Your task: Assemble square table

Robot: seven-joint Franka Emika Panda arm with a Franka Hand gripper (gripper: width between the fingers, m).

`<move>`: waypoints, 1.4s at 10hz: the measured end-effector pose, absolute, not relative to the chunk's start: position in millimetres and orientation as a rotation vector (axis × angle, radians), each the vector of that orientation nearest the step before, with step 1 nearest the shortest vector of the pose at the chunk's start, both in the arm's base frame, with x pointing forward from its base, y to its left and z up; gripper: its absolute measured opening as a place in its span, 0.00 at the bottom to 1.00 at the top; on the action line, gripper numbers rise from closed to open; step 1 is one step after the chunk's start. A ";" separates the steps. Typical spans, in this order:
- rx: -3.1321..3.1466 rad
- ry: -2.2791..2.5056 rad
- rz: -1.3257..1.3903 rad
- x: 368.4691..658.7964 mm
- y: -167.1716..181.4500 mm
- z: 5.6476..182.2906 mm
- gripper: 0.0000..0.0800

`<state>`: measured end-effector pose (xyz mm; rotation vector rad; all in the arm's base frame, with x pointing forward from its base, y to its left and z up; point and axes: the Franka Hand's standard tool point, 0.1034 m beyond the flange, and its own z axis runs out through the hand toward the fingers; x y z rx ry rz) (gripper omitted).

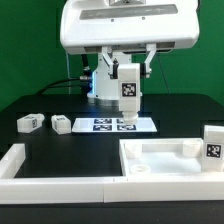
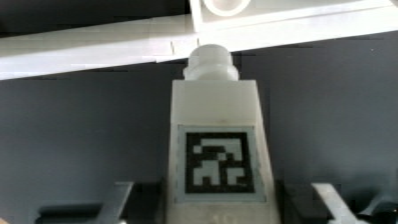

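My gripper (image 1: 128,90) hangs over the middle of the table, shut on a white table leg (image 1: 129,86) held upright with its black-and-white tag facing the camera. In the wrist view the same leg (image 2: 217,120) runs out between the two fingers (image 2: 331,200), its rounded peg end pointing away from my gripper (image 2: 222,208). The square tabletop (image 1: 135,152) lies at the exterior view's front right, rim up. Another tagged leg (image 1: 212,143) stands at its right side. Two more legs (image 1: 28,122) (image 1: 62,124) lie on the black table at the left.
The marker board (image 1: 100,125) lies flat just below the held leg. A low white wall bar (image 1: 40,172) runs along the front left. The robot's white base stands behind. A pale band (image 2: 89,50) crosses the wrist view beyond the leg's tip.
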<state>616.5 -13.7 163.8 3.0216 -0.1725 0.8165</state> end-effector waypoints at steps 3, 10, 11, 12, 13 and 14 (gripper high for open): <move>3.002 -0.163 0.829 627.9 -13.1 146.9 0.36; 2.995 -0.121 0.803 617.6 6.2 105.4 0.36; 2.997 -0.115 0.793 616.6 7.9 101.1 0.36; 2.997 -0.114 0.784 615.4 7.7 96.8 0.36; 2.998 -0.113 0.777 614.4 7.6 94.3 0.36; 2.998 -0.111 0.768 612.7 6.6 91.1 0.36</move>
